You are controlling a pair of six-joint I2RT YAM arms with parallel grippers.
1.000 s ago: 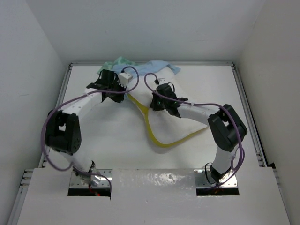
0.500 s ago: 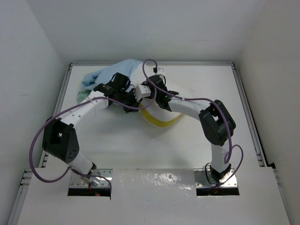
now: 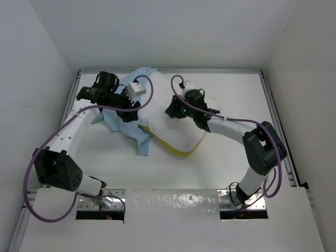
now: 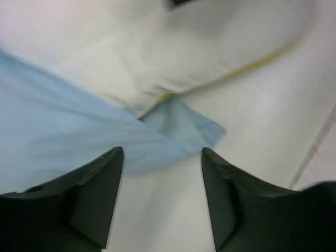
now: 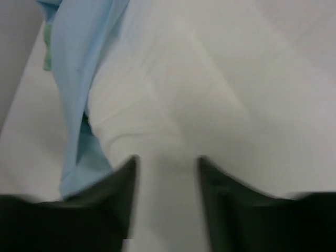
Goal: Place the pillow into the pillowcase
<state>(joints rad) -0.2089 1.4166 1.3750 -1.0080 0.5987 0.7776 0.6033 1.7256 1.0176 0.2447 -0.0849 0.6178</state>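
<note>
Top external: barely begun, pillowcase (image 3: 128, 123) draped over pillow's (image 3: 176, 134) left end; left gripper (image 4: 161, 152), right gripper (image 5: 168, 160) parted, empty.

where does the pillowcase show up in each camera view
Top view: pillowcase left of centre, light blue.
Left wrist: pillowcase fills the left side.
Right wrist: pillowcase is a strip at upper left.
Shared landmark: the white pillow, right of it in all three.
</note>
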